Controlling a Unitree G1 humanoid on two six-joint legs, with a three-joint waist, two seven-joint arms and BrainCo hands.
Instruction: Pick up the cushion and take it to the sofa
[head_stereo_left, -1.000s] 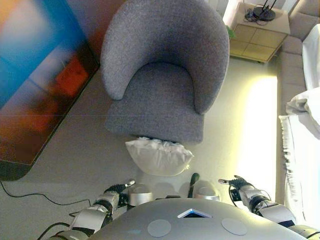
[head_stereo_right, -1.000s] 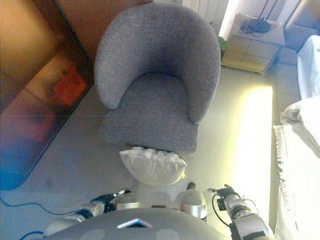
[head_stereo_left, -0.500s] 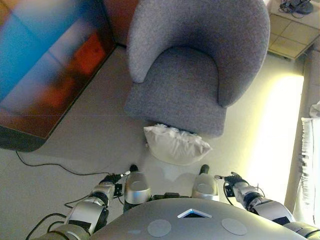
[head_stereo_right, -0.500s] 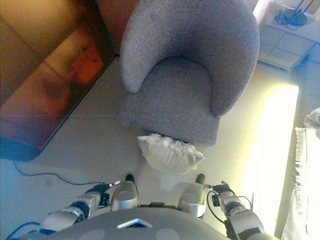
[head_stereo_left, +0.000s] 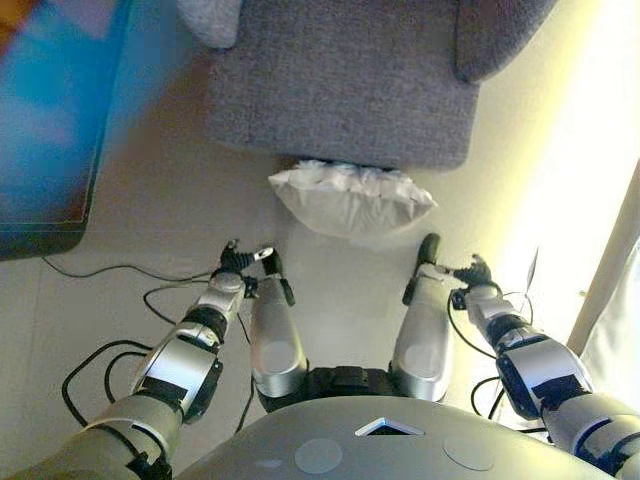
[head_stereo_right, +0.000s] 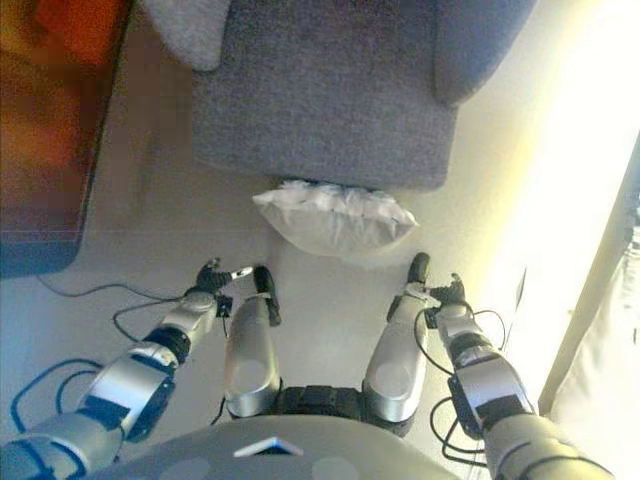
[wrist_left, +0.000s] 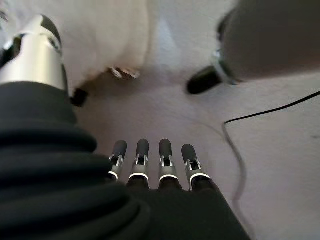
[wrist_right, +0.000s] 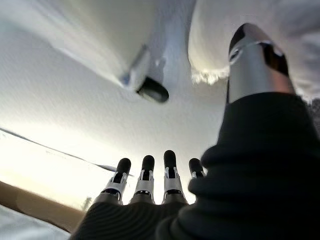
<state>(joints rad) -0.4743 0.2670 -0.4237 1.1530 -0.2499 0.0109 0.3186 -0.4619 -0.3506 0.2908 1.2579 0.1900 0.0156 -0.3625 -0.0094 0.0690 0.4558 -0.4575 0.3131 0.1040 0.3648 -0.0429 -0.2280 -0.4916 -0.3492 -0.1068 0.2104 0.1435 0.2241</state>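
Observation:
A white cushion (head_stereo_left: 350, 197) lies on the pale floor against the front of a grey armchair (head_stereo_left: 345, 90). It also shows in the right eye view (head_stereo_right: 335, 215) and, blurred, in both wrist views (wrist_left: 107, 35) (wrist_right: 240, 40). My left hand (head_stereo_left: 235, 268) hangs low over the floor, short of the cushion and to its left, fingers straight and empty (wrist_left: 152, 157). My right hand (head_stereo_left: 468, 278) hangs to the cushion's right, short of it, fingers straight and empty (wrist_right: 150, 172).
A large dark glossy table stands at the left. Black cables (head_stereo_left: 110, 300) run across the floor near my left arm. White cloth (head_stereo_left: 615, 320) hangs at the right edge.
The camera has tilted down and nearer, so the armchair and cushion sit higher in view. Both arms now reach further forward and down toward the floor on either side of the cushion.

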